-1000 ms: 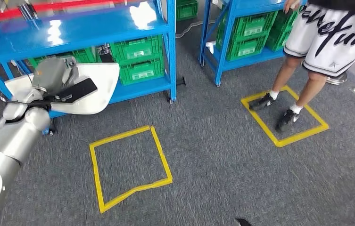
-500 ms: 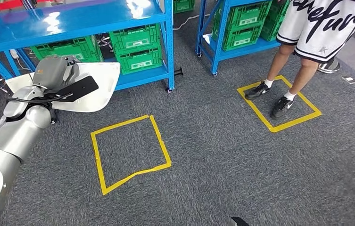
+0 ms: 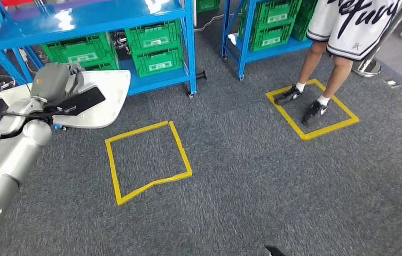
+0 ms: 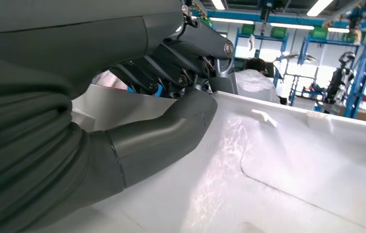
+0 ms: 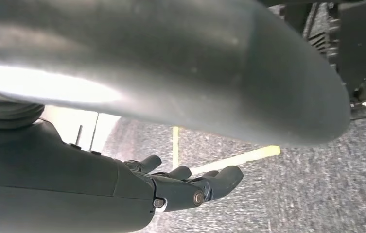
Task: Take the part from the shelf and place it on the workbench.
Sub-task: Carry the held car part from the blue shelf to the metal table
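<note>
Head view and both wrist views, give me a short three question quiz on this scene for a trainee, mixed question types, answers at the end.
1. True or false: the left hand holds the flat white plastic part.
2. Multiple choice: the person's black shoes stand A) inside a yellow tape square, B) on the blue metal shelf, C) in a green plastic crate.
3. Fill in: the right hand hangs above grey ____.

Key: 1 true; 2 A; 3 carpet.
</note>
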### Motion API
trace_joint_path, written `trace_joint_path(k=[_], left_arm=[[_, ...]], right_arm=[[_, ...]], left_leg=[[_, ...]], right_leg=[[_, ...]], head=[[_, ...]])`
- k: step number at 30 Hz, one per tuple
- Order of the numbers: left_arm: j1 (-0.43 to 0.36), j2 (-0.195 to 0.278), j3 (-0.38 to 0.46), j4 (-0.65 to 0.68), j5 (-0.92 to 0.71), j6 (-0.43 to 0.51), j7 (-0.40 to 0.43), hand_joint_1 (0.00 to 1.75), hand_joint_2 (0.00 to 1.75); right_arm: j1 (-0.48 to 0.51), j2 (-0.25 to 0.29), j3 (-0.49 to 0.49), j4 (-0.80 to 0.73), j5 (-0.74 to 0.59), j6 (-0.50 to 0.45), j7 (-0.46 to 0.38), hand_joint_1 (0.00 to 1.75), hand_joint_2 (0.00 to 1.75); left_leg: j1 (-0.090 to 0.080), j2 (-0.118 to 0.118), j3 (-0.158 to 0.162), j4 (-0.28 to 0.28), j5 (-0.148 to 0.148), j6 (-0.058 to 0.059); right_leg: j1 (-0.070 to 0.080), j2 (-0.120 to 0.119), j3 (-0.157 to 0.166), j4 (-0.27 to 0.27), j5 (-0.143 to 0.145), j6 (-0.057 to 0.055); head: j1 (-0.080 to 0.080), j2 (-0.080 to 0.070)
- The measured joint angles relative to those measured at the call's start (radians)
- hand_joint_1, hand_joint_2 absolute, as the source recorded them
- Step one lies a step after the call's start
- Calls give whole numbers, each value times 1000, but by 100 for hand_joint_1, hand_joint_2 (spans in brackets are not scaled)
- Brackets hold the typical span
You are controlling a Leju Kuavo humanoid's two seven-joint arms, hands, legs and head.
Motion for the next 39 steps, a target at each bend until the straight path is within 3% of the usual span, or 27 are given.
trace_joint_path(k=[2,3,4,6,8,9,10,12,14,18,20,22,23,24,25,27,29,30,32,34,36,38,39], left_arm=[[2,-3,2,-1,1,0,-6,175,175],[3,-4,2,-1,1,1,-9,175,175],[4,-5,2,-1,1,2,-11,175,175],[5,-6,2,-1,3,6,-20,175,175],[11,-7,3,-1,6,11,-28,175,175],[15,-7,3,-2,7,13,-31,175,175],[19,-5,4,-2,8,15,-33,175,175],[23,-2,6,-6,8,17,-39,175,175],[22,1,8,-11,8,16,-45,175,175],[22,7,11,-13,8,15,-52,175,175],[21,11,14,-12,9,15,-53,175,175],[24,13,16,-11,9,15,-51,175,175],[26,13,16,-9,9,15,-50,175,175],[27,14,16,-8,9,15,-50,175,175],[27,14,16,-7,9,15,-49,175,175],[24,15,17,-7,9,15,-50,175,175],[19,14,17,-8,9,15,-51,175,175],[17,14,17,-9,9,15,-52,175,175],[17,16,17,-9,9,15,-53,175,175],[15,14,17,-9,9,15,-53,175,175],[14,8,17,-9,9,15,-53,175,175],[17,3,17,-8,9,15,-53,175,175],[19,2,17,-7,9,15,-53,175,175]], right_arm=[[2,0,-1,0,-2,0,-5,0,0],[4,0,-1,0,-2,1,-6,0,0],[6,0,-2,0,-3,1,-4,0,0],[8,1,-3,0,-4,6,4,0,0],[8,0,-4,0,-4,13,9,0,0],[8,-1,-5,0,-4,16,10,0,0],[8,-2,-5,0,-4,18,10,0,0],[8,-2,-6,0,-4,18,10,0,0],[10,-2,-6,0,-6,20,8,0,0],[11,-3,-6,0,-6,29,12,0,0],[10,-3,-6,0,-4,31,11,0,0],[11,-4,-6,0,-2,32,10,0,0],[11,-4,-6,0,0,33,10,0,0],[11,-4,-6,0,2,33,10,0,0],[11,-4,-6,0,3,34,10,0,0],[11,-4,-6,0,5,35,10,0,0],[11,-4,-6,0,7,36,9,0,0],[10,-4,-6,0,7,37,9,0,0],[10,-4,-6,0,8,43,9,0,0],[10,-4,-6,0,8,51,10,0,0],[12,-5,-6,0,9,54,10,0,0],[14,-6,-6,0,10,54,11,0,0],[14,-6,-6,0,11,54,12,0,0]], left_leg=[[-3,2,-9,-15,11,15],[-2,4,-16,-16,21,23],[0,6,-25,-17,33,30],[2,6,-49,-15,55,36],[3,6,-75,-8,71,34],[4,6,-86,-4,77,31],[5,3,-96,2,81,28],[8,-4,-116,17,87,18],[7,-10,-131,26,91,6],[9,-22,-145,36,92,-19],[11,-15,-179,112,43,-27],[12,-8,-231,236,-19,-33],[13,-7,-247,277,-33,-34],[13,-4,-247,287,-30,-34],[12,1,-226,257,-10,-32],[9,34,-148,125,40,-23],[1,62,-100,31,64,-10],[-2,64,-98,17,65,-4],[-1,42,-102,13,76,8],[4,23,-104,6,91,20],[7,3,-112,4,102,28],[8,-22,-124,7,109,29],[8,-35,-130,10,112,28]], right_leg=[[-6,1,-7,-4,15,13],[-8,3,-16,11,1,20],[-10,5,-33,47,-29,25],[-13,7,-78,177,-119,34],[-15,8,-96,275,-170,41],[-15,7,-78,273,-170,42],[-16,9,-40,232,-157,43],[-18,29,56,101,-133,41],[-16,42,101,27,-127,30],[-14,15,98,17,-115,-3],[-16,-1,96,12,-108,-16],[-14,-17,90,13,-105,-22],[-13,-25,87,14,-103,-23],[-12,-34,83,15,-102,-24],[-11,-43,81,17,-100,-24],[-7,-59,79,19,-98,-21],[-3,-76,78,21,-95,-13],[-2,-84,78,20,-92,-9],[-4,-97,78,18,-90,3],[-7,-63,66,47,-114,16],[-9,-10,20,156,-180,26],[-10,7,-33,278,-231,29],[-10,9,-41,298,-229,30]], head=[[-1,0],[-1,0],[-1,0],[0,0],[0,0],[0,0],[0,0],[1,0],[-1,0],[-5,0],[-9,0],[-11,0],[-12,0],[-11,0],[-12,0],[-11,0],[-11,0],[-10,0],[-11,0],[-10,0],[-8,0],[-7,0],[-7,0]])
